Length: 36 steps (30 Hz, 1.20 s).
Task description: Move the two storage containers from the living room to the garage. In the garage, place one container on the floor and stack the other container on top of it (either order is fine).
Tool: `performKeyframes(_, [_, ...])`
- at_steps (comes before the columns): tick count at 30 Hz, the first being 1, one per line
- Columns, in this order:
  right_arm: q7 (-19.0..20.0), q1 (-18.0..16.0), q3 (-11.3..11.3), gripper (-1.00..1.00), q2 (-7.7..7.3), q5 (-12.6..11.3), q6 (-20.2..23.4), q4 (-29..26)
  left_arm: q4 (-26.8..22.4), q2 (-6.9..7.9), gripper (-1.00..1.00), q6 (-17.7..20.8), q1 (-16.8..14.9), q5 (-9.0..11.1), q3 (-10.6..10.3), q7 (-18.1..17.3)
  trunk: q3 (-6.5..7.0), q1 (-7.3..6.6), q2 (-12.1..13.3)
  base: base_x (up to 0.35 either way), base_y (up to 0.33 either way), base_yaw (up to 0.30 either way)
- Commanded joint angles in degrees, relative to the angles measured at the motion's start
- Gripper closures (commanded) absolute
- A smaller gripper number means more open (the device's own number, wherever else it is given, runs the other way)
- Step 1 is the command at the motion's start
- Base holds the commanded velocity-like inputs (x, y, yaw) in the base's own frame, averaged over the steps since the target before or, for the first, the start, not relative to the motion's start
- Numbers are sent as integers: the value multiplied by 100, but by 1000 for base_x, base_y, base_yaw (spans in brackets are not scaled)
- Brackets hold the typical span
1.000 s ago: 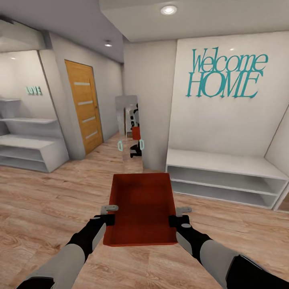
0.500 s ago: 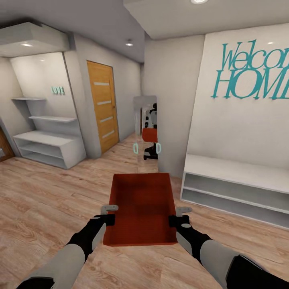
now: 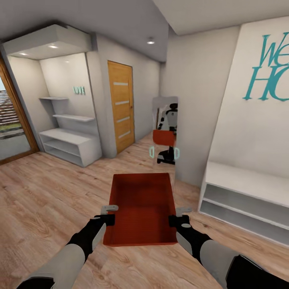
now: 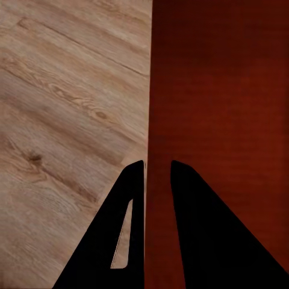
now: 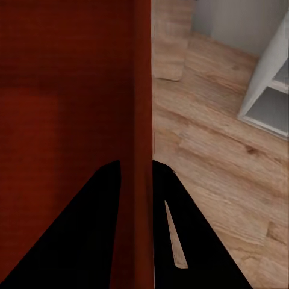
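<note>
One orange-red storage container (image 3: 142,208) hangs level in front of me above the light wood plank floor, open side up and with nothing in it. My left gripper (image 3: 109,213) is shut on its left wall, one finger inside and one outside (image 4: 158,171). On the opposite side my right gripper (image 3: 179,214) is shut on the right wall (image 5: 137,165) in the same way. The container's ribbed red inside (image 4: 223,108) and its other half (image 5: 66,90) run past the dark fingers.
A tall mirror (image 3: 165,132) leans against the wall corner straight ahead and reflects me with the bin. A low white shelf bench (image 3: 245,192) stands at the right under teal wall lettering. A wooden door (image 3: 121,106), white alcove shelves (image 3: 68,140) and a glass door (image 3: 14,120) are at the left.
The whole view has swung left: the mirror, bench and lettering slid to the right and the glass door came into sight. The container and both grippers keep their place in front of me.
</note>
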Motion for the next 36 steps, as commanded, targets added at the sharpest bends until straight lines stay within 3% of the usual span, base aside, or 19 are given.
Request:
performKeyframes(1, [-83, -6, 28, 100, -163, -17, -40, 336, -7, 3, 100, 40, -6, 1, 7, 60, -13, 7, -13, 322, 0, 268])
performKeyframes(20, [-83, -6, 28, 100, -169, -17, -40, 336, -7, 3, 100, 41, -5, -6, 14, 60, -13, 7, -13, 322, 0, 262])
performKeyframes(36, [-83, -6, 28, 100, -173, -17, -39, 343, -7, 3, 100, 42, -6, -6, 14, 60, -13, 7, -13, 322, 0, 24])
